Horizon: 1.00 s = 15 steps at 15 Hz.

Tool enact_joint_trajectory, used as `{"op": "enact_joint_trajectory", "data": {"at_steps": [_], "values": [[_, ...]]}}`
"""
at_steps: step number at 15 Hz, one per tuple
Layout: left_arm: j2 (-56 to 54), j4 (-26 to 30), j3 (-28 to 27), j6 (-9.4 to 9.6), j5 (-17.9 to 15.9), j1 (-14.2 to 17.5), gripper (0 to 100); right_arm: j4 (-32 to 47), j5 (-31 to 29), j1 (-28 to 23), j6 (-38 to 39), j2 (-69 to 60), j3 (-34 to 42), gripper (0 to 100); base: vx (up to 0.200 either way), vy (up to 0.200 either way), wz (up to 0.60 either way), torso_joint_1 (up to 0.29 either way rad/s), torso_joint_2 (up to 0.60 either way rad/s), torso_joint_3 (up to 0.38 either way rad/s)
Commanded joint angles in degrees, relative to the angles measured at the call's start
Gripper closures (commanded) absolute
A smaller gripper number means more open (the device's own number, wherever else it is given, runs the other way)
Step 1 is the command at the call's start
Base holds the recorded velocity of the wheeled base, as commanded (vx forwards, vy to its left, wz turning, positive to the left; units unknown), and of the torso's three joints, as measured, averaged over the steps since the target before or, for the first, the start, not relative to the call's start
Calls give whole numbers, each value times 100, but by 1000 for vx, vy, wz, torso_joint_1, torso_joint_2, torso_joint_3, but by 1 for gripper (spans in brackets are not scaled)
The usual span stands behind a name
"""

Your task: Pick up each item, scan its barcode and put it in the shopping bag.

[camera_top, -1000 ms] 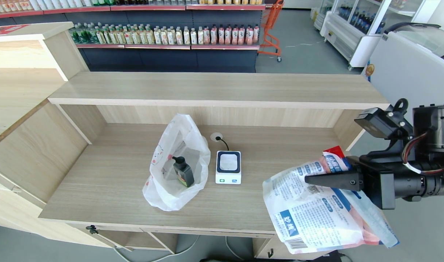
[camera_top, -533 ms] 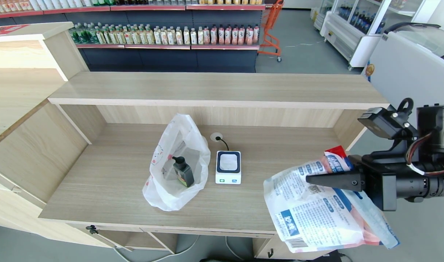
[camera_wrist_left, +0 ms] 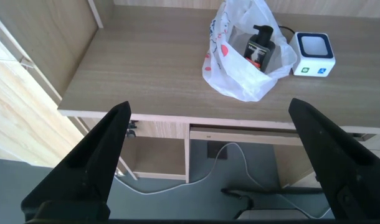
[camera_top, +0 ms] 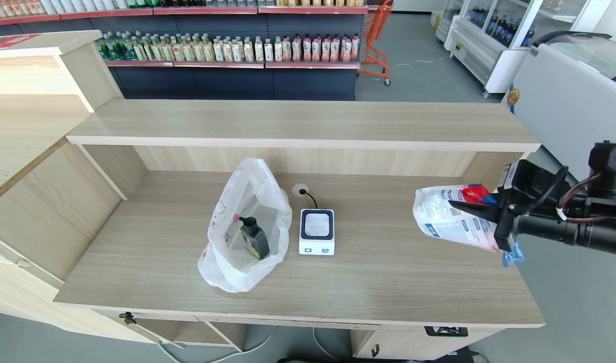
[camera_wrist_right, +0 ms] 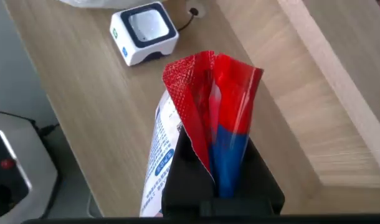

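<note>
My right gripper (camera_top: 477, 212) is shut on a white, red and blue packet (camera_top: 446, 218), held in the air above the right end of the counter. From the right wrist the packet (camera_wrist_right: 209, 118) stands up between the jaws with its red crimped end outermost. The white barcode scanner (camera_top: 317, 231) sits mid-counter, left of the packet. A translucent shopping bag (camera_top: 247, 227) stands beside the scanner with a dark pump bottle (camera_top: 254, 238) inside. The left wrist view shows the bag (camera_wrist_left: 246, 59), bottle (camera_wrist_left: 260, 46) and scanner (camera_wrist_left: 313, 54) from off the counter's front, with my left gripper (camera_wrist_left: 218, 155) open and empty.
The counter (camera_top: 338, 282) has a raised back ledge (camera_top: 297, 123) and side walls. A cable hole (camera_top: 300, 190) lies behind the scanner. Shelves of bottles (camera_top: 227, 48) and a white freezer (camera_top: 565, 85) stand beyond. A drawer front (camera_wrist_left: 240, 134) runs under the counter edge.
My right arm has swung the packet down and back toward the counter's right end, turning it from hanging flat to held edge-on. The bag, bottle and scanner have not moved.
</note>
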Motion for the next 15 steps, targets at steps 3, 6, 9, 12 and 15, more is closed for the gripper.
{"op": "enact_joint_trajectory", "data": {"at_steps": [3, 6, 9, 12, 15], "values": [[-2, -1, 1, -4, 1, 0, 0, -1097, -144, -108, -389, 530, 557, 100, 0, 0, 0, 0, 0, 0], [-2, -1, 1, -4, 1, 0, 0, -1352, -144, -108, -389, 548, 750, 100, 0, 0, 0, 0, 0, 0], [-2, -1, 1, -4, 1, 0, 0, -1352, -127, -108, -380, 487, 794, 100, 0, 0, 0, 0, 0, 0], [-2, -1, 1, 14, -8, 0, 0, -1352, -109, -108, -363, 390, 961, 100, 0, 0, 0, 0, 0, 0], [-2, -1, 1, 23, -8, 0, 0, -1352, -100, -108, -345, 293, 1119, 100, 0, 67, 0, 1, 1, 1]]}}
